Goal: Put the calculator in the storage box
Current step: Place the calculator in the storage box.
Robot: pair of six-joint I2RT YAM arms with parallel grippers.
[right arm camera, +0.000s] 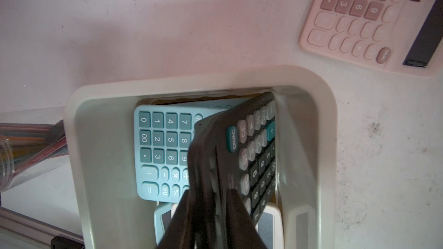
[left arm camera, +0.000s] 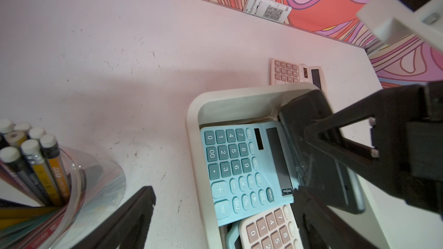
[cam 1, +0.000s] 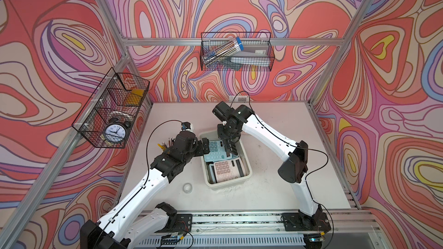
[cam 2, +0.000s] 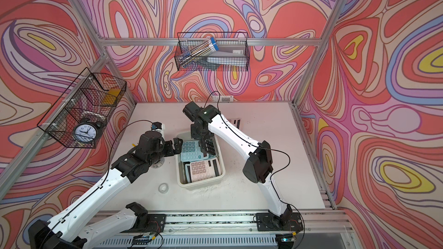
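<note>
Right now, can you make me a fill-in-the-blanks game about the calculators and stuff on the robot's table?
1. The calculator tipped on edge inside the box is ___.
2. The calculator lying alone on the table, outside the box, is ___.
3. The clear cup beside the box is full of ___.

Missing words: black; pink; pencils.

The storage box [right arm camera: 191,81] stands on the counter [cam 1: 275,188], with flat calculators [right arm camera: 163,144] stacked inside and 1 tilted calculator [right arm camera: 259,154] leaning on its right wall. Behind it lies a loose calculator [right arm camera: 359,8], left of it a pencil cup [left arm camera: 100,183], before it to the left a tape roll [cam 1: 187,187].
</note>
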